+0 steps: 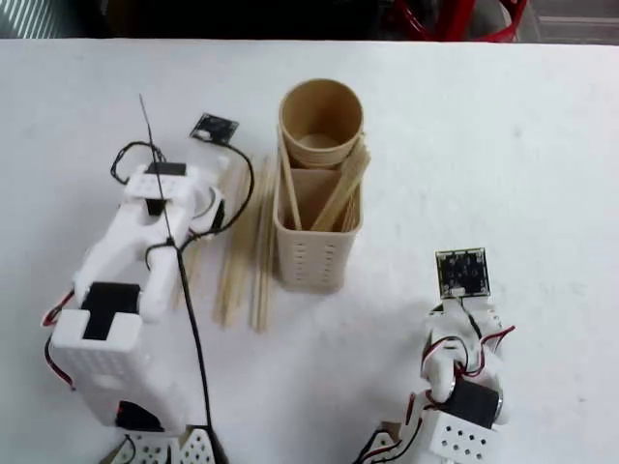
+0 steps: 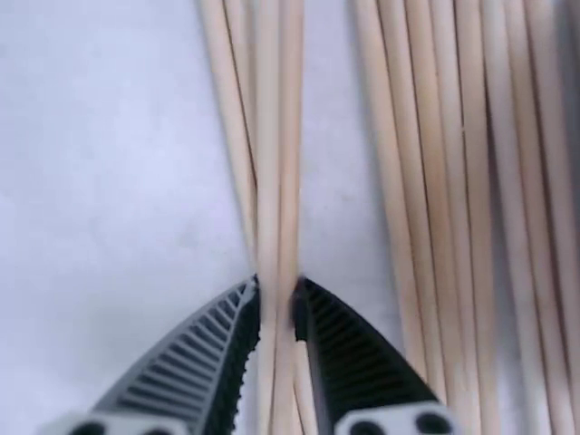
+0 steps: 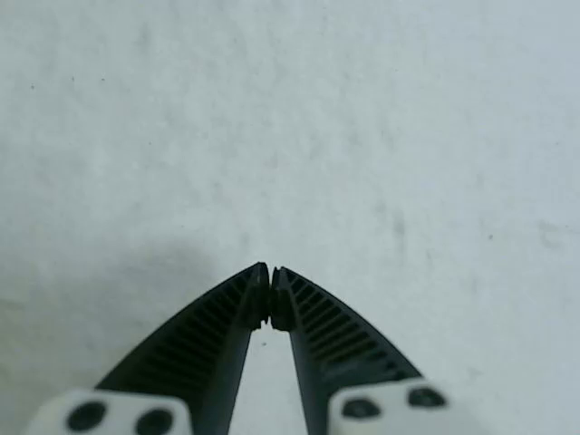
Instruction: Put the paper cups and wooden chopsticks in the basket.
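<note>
Left tool (image 2: 276, 299) | angled down onto table (image 2: 109, 181) | pinching chopsticks (image 2: 272, 163)

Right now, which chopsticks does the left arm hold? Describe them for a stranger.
Find the tan basket mid-table. Loose chopsticks lie beside it, by the left arm. The held sticks are pinched between that arm's jaws; their neighbours lie free.

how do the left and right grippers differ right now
Grip: the left gripper is closed on wooden chopsticks; the right gripper is shut on nothing.
Place: the left gripper is down at the pile lying beside the basket; the right gripper is over bare table, away from the pile.
Shared: both are dark, ribbed and point down at the table.
</note>
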{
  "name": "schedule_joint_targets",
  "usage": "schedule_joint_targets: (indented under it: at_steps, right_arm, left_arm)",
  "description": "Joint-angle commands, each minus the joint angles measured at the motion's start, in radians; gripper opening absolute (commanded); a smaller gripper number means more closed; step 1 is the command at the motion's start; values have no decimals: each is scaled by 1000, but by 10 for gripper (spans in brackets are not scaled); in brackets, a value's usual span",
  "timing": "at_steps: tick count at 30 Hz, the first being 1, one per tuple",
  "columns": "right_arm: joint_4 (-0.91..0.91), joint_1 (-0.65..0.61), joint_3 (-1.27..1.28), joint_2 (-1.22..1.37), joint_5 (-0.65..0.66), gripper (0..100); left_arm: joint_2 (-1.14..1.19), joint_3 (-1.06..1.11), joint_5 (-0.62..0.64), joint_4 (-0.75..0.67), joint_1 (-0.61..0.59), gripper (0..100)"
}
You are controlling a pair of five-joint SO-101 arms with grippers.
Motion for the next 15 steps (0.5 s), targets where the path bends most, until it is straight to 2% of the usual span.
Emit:
schedule_joint_targets:
  at_steps: [1, 6, 11, 15]
  right_arm:
    - [4, 8, 9, -4, 2, 18]
    - [4, 8, 9, -4, 2, 18]
    - [4, 8, 9, -4, 2, 18]
    - [4, 8, 9, -4, 2, 18]
  left_arm:
    - [-1, -26, -8, 14, -4, 22]
    - [2, -26, -9, 52, 12, 28]
    - [4, -26, -5, 68, 10, 142]
    - [4, -26, -5, 69, 12, 105]
